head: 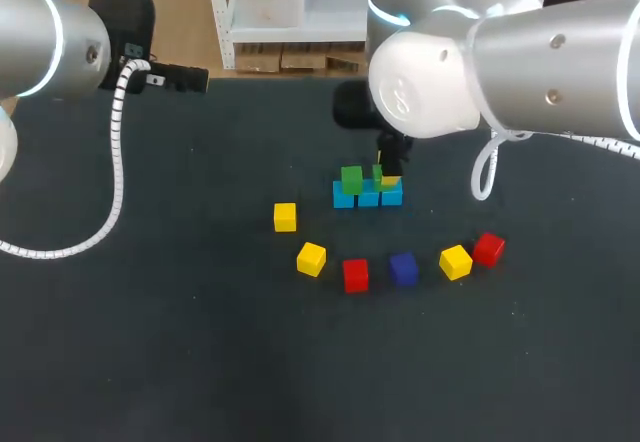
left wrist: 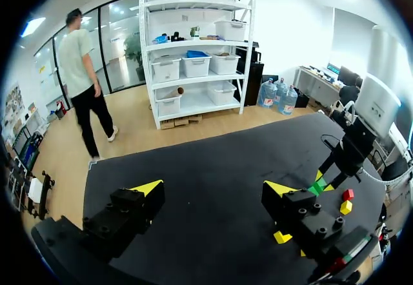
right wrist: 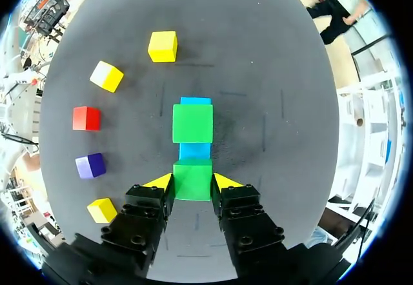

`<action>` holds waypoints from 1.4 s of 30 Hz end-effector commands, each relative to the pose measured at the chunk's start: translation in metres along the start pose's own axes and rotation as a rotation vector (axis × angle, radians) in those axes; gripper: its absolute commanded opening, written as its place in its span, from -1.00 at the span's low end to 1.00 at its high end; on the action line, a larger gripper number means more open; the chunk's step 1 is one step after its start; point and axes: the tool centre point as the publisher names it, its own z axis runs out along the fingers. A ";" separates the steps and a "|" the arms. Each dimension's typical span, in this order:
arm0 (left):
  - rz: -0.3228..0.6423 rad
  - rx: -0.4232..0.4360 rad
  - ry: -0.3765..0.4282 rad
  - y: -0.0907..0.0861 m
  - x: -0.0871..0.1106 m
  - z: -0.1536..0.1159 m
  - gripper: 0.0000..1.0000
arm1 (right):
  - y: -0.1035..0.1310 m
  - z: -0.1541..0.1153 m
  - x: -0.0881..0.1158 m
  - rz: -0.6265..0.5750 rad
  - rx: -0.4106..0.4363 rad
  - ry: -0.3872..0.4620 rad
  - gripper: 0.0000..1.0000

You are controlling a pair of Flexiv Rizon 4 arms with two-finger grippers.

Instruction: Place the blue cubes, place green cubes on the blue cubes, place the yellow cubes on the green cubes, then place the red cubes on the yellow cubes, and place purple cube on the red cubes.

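Loose cubes (head: 355, 275) arc across the near side of the blue row (head: 367, 198) and the right pincer (right wrist: 193, 183), closed around a green cube (right wrist: 192, 169), blocks its right end, leaving open desk (head: 170, 342) to the left and along the near edge.

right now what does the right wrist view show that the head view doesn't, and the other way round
Only the right wrist view: the right gripper with both fingers pressed on the sides of a green cube; in the head view the right arm hides that grip. Only the head view: the second red cube, the third blue cube and the left arm. Both: the placed green cube, three yellow cubes, one red cube and the purple cube.
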 end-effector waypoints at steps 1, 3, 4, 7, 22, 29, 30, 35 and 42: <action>0.002 0.010 -0.001 0.002 0.000 0.000 1.00 | 0.004 -0.001 0.001 0.000 0.012 -0.001 -1.00; 0.002 0.010 -0.001 0.002 0.000 0.000 1.00 | 0.005 -0.001 0.001 -0.002 0.013 -0.003 -1.00; 0.002 0.010 -0.001 0.002 0.000 0.000 1.00 | 0.005 -0.001 0.001 -0.002 0.013 -0.002 -1.00; 0.002 0.010 -0.001 0.002 0.000 0.000 1.00 | 0.005 0.000 0.000 -0.002 0.013 0.000 -1.00; 0.002 0.010 -0.001 0.002 0.000 0.000 1.00 | 0.005 0.004 -0.001 0.007 0.019 0.006 -0.10; 0.002 0.010 -0.001 0.002 0.000 0.000 1.00 | 0.004 0.006 -0.001 0.008 0.029 0.014 1.00; 0.002 0.010 -0.001 0.002 0.000 0.000 1.00 | 0.004 0.006 0.000 0.007 0.029 0.014 1.00; 0.002 0.010 -0.001 0.002 0.000 0.000 1.00 | 0.003 0.007 0.002 0.005 0.035 0.021 1.00; 0.002 0.010 -0.001 0.002 0.000 0.000 1.00 | 0.000 0.008 0.007 0.014 0.061 0.042 1.00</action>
